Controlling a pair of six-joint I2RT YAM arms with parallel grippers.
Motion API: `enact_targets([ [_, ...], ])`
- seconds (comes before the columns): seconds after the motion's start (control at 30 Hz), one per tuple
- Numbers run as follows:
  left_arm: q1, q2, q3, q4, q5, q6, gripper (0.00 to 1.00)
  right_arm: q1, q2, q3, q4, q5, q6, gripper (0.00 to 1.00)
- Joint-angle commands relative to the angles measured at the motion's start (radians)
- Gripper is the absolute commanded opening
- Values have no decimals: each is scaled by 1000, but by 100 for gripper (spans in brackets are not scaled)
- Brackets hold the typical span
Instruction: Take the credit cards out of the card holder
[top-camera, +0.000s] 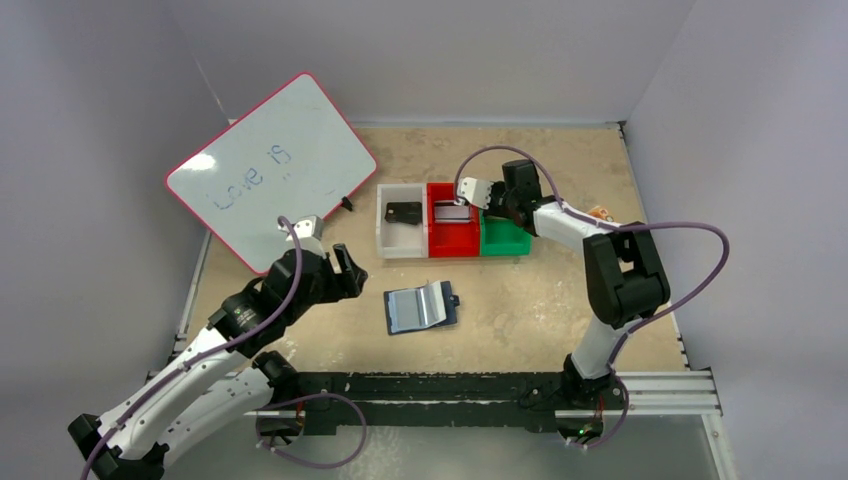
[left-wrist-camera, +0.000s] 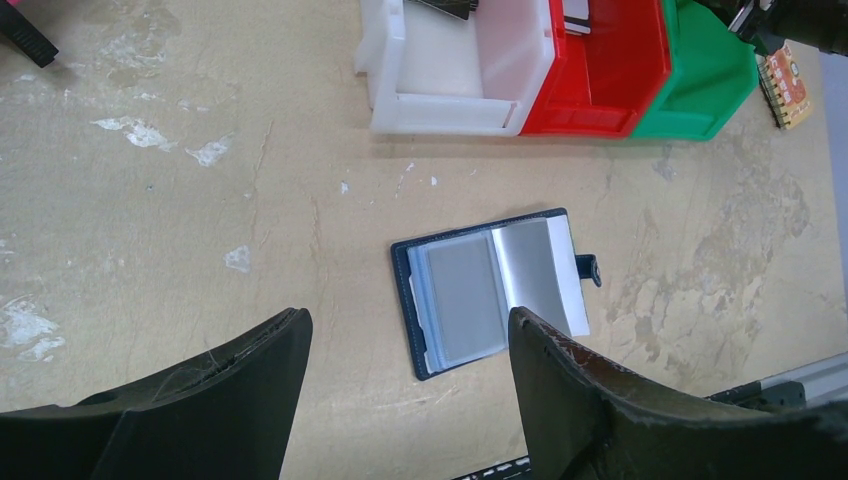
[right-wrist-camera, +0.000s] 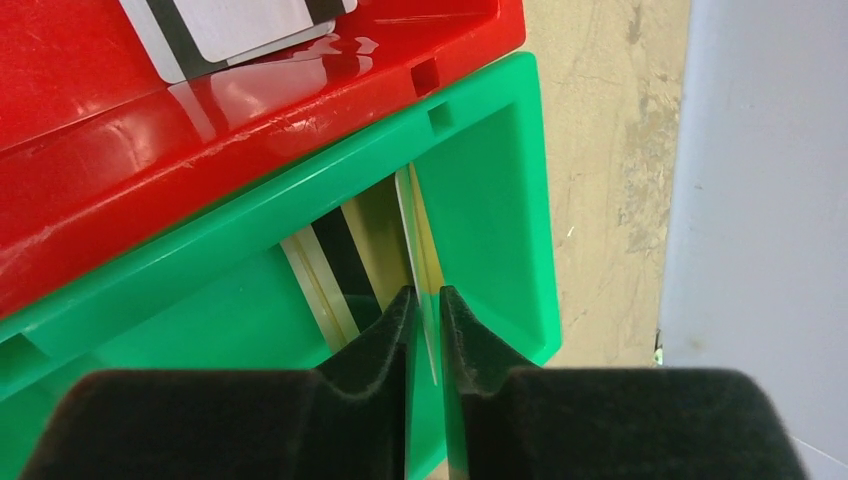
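Jaws of the right gripper (right-wrist-camera: 428, 292) stand close either side of a card (right-wrist-camera: 412, 230) seen edge-on in the green bin (right-wrist-camera: 500, 200); whether they pinch it I cannot tell. Those of the left gripper (left-wrist-camera: 408, 320) hang spread wide to the left of the card holder (left-wrist-camera: 490, 290), which lies open on the scuffed tan table (left-wrist-camera: 150, 200) just before the bins. A striped card (right-wrist-camera: 230, 25), cut off by the frame, lies in the red bin (right-wrist-camera: 100, 150); something dark (top-camera: 404, 212), perhaps a card, sits in the white bin (top-camera: 385, 238). Grey walls (top-camera: 450, 50) close round.
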Motion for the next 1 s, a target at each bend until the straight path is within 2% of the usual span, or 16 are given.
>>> enact_targets([
  [0.0,-4,4,32,22,2,25,71,-5,-16,24,7,-28,-26,19],
  [0.17,-4,21,31,26,14,28,71,-6,-38,11,-14,-41,-17,20],
  [0.27,-3,25,31,27,25,29,71,-8,-56,8,-38,-51,-12,28],
  [0.7,-4,49,21,29,40,-1,71,-17,-132,-2,-94,-105,48,29],
  [0.8,-3,54,11,36,40,-20,71,-17,-188,7,-69,-104,142,30],
  [0.87,-4,65,5,33,33,-39,71,-16,-255,6,-28,-106,237,34],
  [0.97,-4,84,-8,19,1,-83,71,-16,-377,5,69,-144,580,45],
])
